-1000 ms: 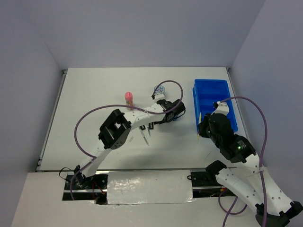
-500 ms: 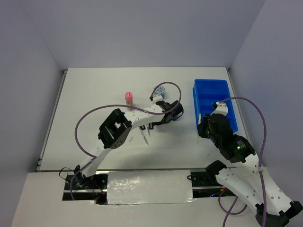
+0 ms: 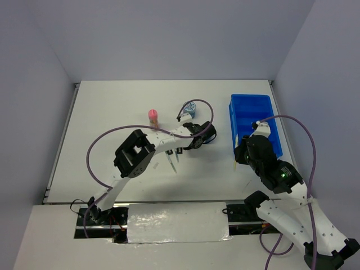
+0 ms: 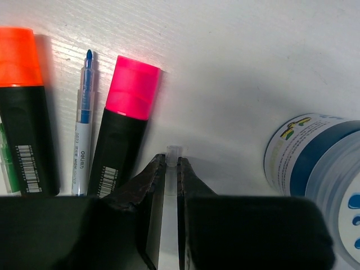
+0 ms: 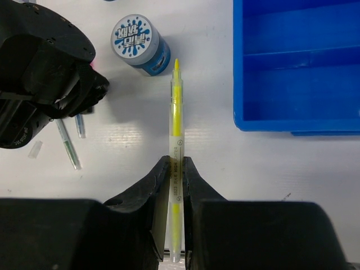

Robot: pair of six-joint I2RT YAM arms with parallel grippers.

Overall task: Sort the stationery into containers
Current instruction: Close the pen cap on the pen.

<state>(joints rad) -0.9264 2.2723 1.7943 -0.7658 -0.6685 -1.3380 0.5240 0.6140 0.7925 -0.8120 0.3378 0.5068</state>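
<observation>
A white table (image 3: 112, 107) — grey walls (image 3: 169, 39) behind, a silver taped strip (image 3: 177, 222) at its near edge.

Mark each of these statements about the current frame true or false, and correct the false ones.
1. The right gripper is shut on a thin yellow pen. True.
2. That pen already lies in the bright blue plastic compartment tray. False: it is held outside the tray, above the white table.
3. The black highlighter with a pink cap lies beside a thin blue-tipped pen. True.
4. The round blue-white patterned roll sits in a tray compartment. False: it stands on the table, left of the tray.
5. The left gripper is wide open. False: its jaws are nearly closed on a small clear piece.
</observation>
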